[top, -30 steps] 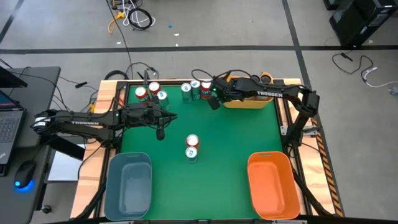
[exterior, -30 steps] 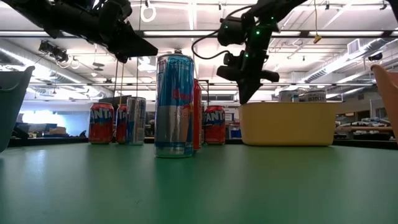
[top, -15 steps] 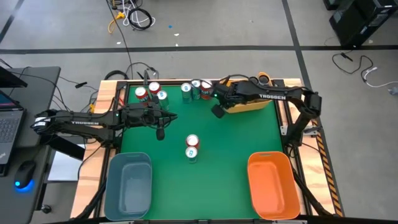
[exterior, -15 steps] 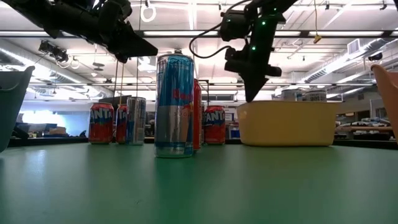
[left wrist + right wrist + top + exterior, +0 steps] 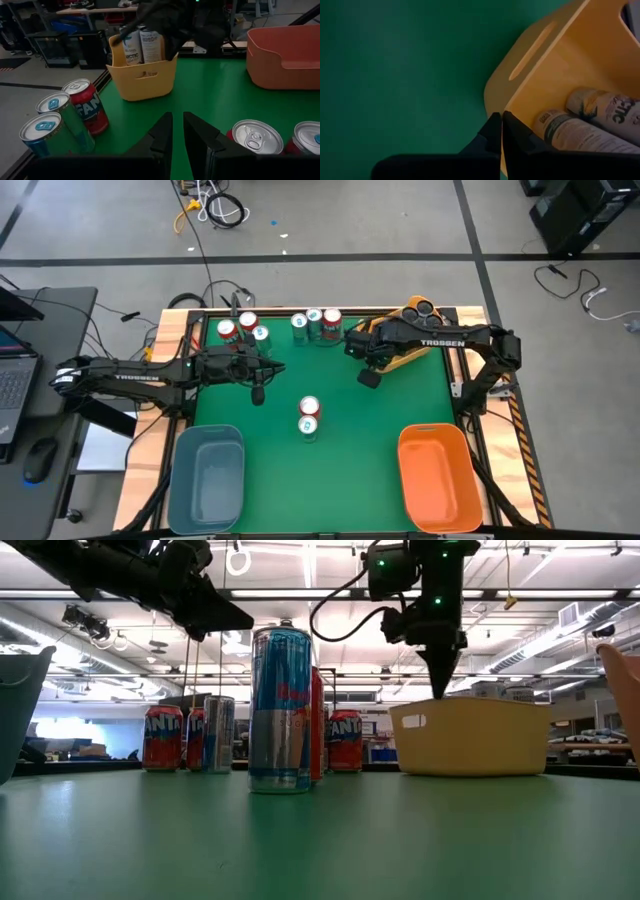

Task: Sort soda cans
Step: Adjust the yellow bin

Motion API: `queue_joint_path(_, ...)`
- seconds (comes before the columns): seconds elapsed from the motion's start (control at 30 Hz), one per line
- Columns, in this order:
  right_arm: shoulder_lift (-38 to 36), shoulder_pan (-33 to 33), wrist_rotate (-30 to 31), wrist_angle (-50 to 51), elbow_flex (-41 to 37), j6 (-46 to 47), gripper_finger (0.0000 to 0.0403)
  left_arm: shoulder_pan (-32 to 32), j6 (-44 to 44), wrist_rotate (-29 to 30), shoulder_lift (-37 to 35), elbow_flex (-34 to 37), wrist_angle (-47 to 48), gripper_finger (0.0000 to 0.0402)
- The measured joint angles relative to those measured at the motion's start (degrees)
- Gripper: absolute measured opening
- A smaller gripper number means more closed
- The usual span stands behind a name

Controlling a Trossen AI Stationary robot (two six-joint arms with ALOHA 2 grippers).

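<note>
We see our right gripper (image 5: 369, 378) pinched tight on the wall of the yellow bin (image 5: 408, 350), which holds two grey cans (image 5: 141, 46). Our left gripper (image 5: 257, 393) hangs nearly closed, holding nothing. Red and blue cans (image 5: 243, 330) stand along the far edge of the table (image 5: 372, 420), and two more cans (image 5: 309, 417) stand in the middle.
</note>
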State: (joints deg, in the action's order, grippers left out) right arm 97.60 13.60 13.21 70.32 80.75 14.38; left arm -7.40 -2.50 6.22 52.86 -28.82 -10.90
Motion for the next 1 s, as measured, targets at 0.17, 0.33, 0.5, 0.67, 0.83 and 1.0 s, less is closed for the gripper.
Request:
queue_joint_path(0.17,0.0,-1.7,0.0,4.9,0.0,-1.6,0.0001,0.0,0.2,0.0,0.0,0.0,0.0,0.005)
queue_joint_path(0.33,0.1,-2.7,0.0,8.5,-0.1,1.5,0.0005,0.0,0.2,0.0,0.0,0.0,0.0,0.005)
queue_joint_path(0.5,0.1,-3.0,0.3,8.2,-0.2,4.9,0.0027,0.0,0.2,0.0,0.0,0.0,0.0,0.005)
queue_joint_path(0.67,0.1,-2.5,0.4,6.6,-0.2,6.3,0.0065,0.0,0.2,0.0,0.0,0.0,0.0,0.005)
queue_joint_path(0.83,0.1,-0.9,0.7,3.3,-0.2,6.5,0.0115,0.0,0.2,0.0,0.0,0.0,0.0,0.005)
queue_joint_path(1.0,0.1,1.3,0.7,-4.0,-0.2,8.4,0.0163,0.0,0.2,0.0,0.0,0.0,0.0,0.005)
